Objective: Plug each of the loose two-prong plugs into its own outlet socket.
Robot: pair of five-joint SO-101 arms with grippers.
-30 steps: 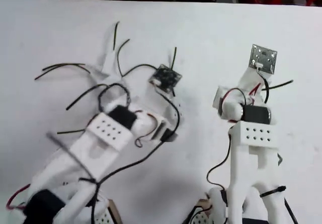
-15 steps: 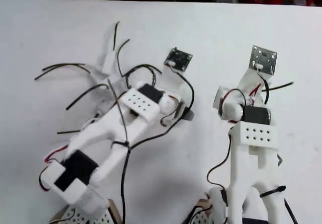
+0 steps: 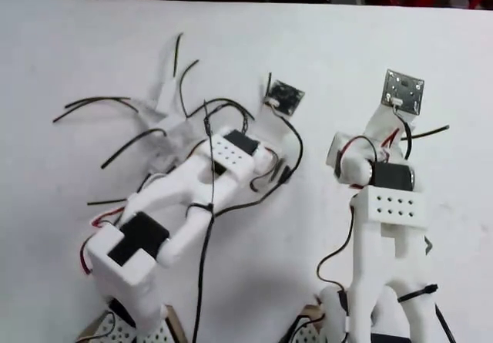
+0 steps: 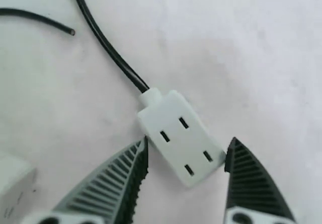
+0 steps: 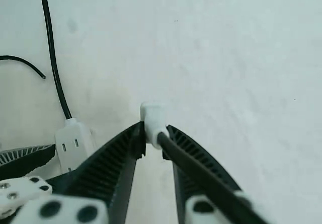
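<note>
A white outlet socket [image 4: 178,133] with paired slots lies flat on the white table, and its black cord [image 4: 105,45] runs away from it. My left gripper [image 4: 188,146] is open, one ribbed finger [image 4: 126,178] on each side of the socket's near end. My right gripper [image 5: 154,131] is shut on a small white two-prong plug [image 5: 152,114], whose black cord trails back along one finger. Close beside it lies the same socket [image 5: 74,143]. In the high view the left arm [image 3: 192,189] stretches diagonally toward the table's middle and the right arm [image 3: 385,204] stands at the right.
Several loose black cords [image 3: 92,104] with white plugs and sockets [image 3: 166,89] are scattered over the left half of the table. Another white block [image 4: 12,189] lies near the left gripper. A loose cord end [image 4: 40,17] lies beyond the socket.
The left arm has swung right and stretched farther toward the table's middle, its wrist camera now closer to the right arm. The right arm has kept still.
</note>
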